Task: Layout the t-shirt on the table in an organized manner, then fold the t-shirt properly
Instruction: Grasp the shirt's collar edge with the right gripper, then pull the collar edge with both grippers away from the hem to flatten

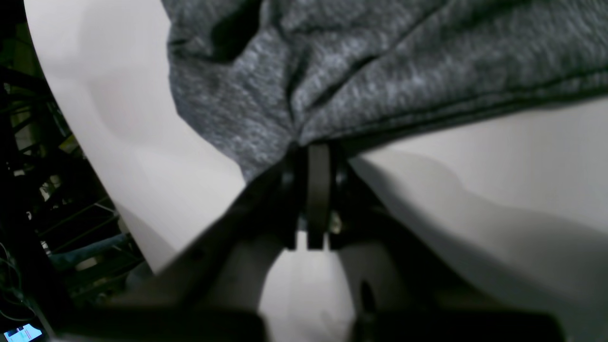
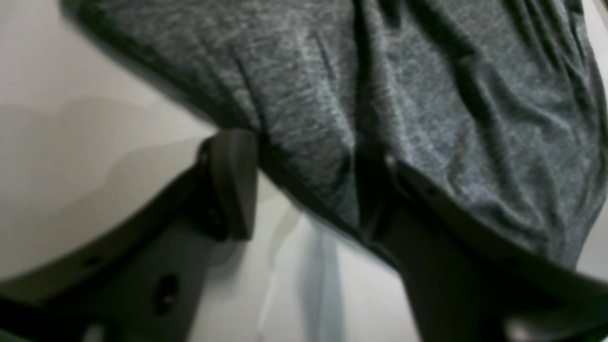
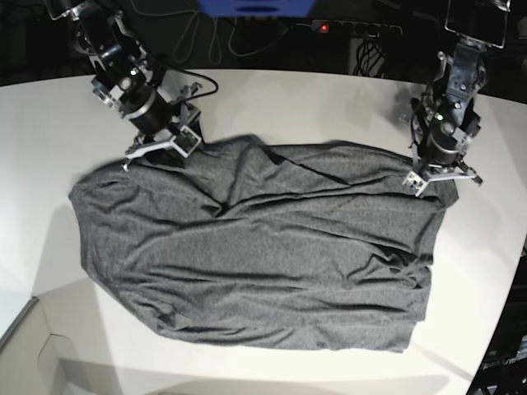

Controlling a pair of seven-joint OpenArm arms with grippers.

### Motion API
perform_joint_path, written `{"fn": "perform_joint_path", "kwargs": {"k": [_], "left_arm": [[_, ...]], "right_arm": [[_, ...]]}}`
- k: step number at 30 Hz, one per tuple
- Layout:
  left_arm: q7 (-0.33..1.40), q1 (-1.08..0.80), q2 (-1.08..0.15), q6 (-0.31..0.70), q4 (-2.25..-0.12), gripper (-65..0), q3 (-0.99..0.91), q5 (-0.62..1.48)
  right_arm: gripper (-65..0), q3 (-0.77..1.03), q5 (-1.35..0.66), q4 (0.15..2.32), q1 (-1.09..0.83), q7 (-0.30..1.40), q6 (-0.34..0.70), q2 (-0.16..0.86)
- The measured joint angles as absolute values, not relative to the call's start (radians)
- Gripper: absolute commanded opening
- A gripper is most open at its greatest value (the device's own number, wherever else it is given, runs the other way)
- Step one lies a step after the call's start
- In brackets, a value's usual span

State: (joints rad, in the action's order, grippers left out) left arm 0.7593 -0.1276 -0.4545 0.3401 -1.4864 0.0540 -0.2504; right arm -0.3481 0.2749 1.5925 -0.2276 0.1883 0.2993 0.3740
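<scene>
1. T-shirt [image 3: 255, 247] is spread across the middle of the white surface [image 3: 329, 107], mostly flat and lying wide from side to side in the base view.
2. Nearest the base camera, one long edge of the shirt is seen running along the front of the surface, with bare white left before the curved rim.
3. Creases and shallow folds are seen across the cloth, most of them in its far half.
4. At the far corner on the base view's right, the left tool [image 3: 438, 177] is set down on the shirt's edge.
5. In the left wrist view, the left tool [image 1: 317, 152] is seen pinched tight on a gather of the grey knit [image 1: 380, 71], the jaws pressed together on the cloth just above the surface [image 1: 498, 156].
6. At the far edge on the base view's left, the right tool [image 3: 165, 148] is placed at the shirt's border.
7. In the right wrist view, the right tool [image 2: 308, 185] is seen with its jaws parted partway, one on either side of the hem of the shirt [image 2: 427, 95]; a grip on the cloth cannot be told from the blurred picture.
8. Beyond the surface, dark cables are seen at the back.
</scene>
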Motion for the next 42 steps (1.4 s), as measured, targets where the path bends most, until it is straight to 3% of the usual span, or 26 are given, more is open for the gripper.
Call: {"fn": "perform_joint_path", "kwargs": {"k": [5,13,18,27,39,42], "left_arm": [[0.759,-0.127,-0.455,0.34,-1.486,-64.8,0.054,-0.25],[0.758,-0.127,-0.455,0.34,-1.486,-64.8,0.054,-0.25],[0.757,-0.127,-0.464,0.34,-1.487,-64.8,0.054,-0.242],[0.751,-0.127,-0.474,0.347,-1.486,-64.8,0.056,-0.231],[0.75,-0.127,-0.474,0.347,-1.486,-64.8,0.056,-0.231],[0.75,-0.127,-0.474,0.347,-1.486,-64.8,0.056,-0.232]], "right_arm": [[-47.2,-0.348,0.27,1.539,-0.186,0.171,0.299,0.371],[-49.7,-0.347,0.271,1.536,-0.181,0.171,0.299,0.366],[-65.0,-0.347,0.277,1.534,-0.164,0.199,0.3,0.367],[-65.0,-0.268,0.281,1.641,-0.164,0.198,0.299,0.356],[-65.0,-0.238,0.281,1.615,-0.165,0.206,0.3,0.332],[-58.9,-0.239,0.281,1.613,-0.173,0.206,0.3,0.332]]}}
